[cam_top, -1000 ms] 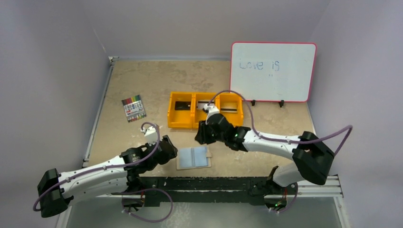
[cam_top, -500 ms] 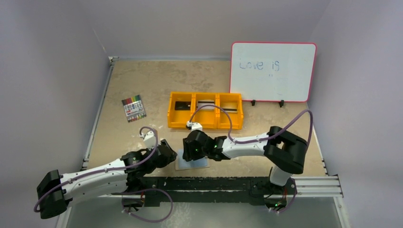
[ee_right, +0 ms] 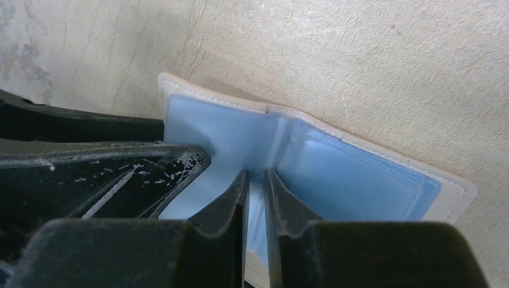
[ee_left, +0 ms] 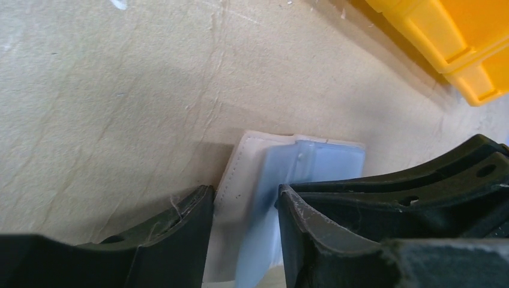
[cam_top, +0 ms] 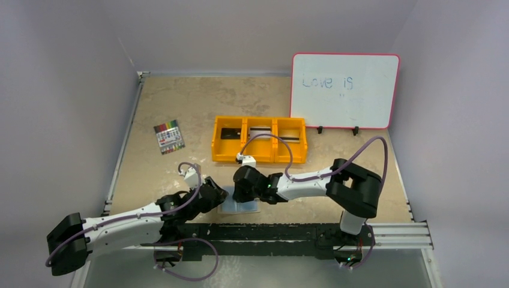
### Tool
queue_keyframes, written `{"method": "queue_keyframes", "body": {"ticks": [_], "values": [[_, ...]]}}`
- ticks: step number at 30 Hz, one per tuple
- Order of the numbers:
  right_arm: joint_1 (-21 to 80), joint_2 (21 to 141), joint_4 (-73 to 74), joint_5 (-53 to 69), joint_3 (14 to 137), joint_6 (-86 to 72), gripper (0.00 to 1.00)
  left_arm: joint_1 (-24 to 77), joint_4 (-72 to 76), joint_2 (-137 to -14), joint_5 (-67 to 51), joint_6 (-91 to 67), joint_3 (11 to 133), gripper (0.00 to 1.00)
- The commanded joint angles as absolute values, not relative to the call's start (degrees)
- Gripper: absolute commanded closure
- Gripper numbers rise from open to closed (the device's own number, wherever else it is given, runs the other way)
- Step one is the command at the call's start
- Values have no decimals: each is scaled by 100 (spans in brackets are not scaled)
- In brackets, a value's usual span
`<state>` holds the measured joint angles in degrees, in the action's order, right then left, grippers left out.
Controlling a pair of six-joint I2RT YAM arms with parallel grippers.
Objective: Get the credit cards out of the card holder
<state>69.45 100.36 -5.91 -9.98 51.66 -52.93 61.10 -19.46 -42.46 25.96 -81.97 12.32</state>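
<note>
Card holder [ee_right: 360, 180] open flat at near edge of counter [cam_top: 180, 102]: pale blue panels, beige stitched rim. Left pincer [ee_left: 243, 191] closing; right pincer [ee_right: 253, 174] nearly clenched, grip unclear.

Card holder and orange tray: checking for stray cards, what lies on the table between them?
Bare tabletop, seen in the left wrist view between the card holder and the orange tray; in the top view the right arm hangs above it.
</note>
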Motion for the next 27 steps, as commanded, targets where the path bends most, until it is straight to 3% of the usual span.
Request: {"method": "queue_keyframes", "body": {"ticks": [1,10,15,17,21,27], "values": [[6851,10206,-1087,-443,4684,-5546,84,6108,-829,-4275,1944,-8426,744,61],[6596,9953,-1649,-162,4291,-5667,81,6108,-866,-3894,2011,-8221,921,99],[6592,9440,-1452,-352,4373,-5516,70,6107,-1618,-3895,2243,-8152,1229,100],[6592,9126,-1312,-521,4406,-5500,63,6108,-1992,-4001,2393,-8051,1443,92],[6592,8561,-469,-1308,4568,-5533,55,6108,-2828,-4342,2771,-7839,2056,63],[6592,7301,590,-2701,4434,-5766,37,6107,-3608,-4492,3408,-7360,3002,49]]}}
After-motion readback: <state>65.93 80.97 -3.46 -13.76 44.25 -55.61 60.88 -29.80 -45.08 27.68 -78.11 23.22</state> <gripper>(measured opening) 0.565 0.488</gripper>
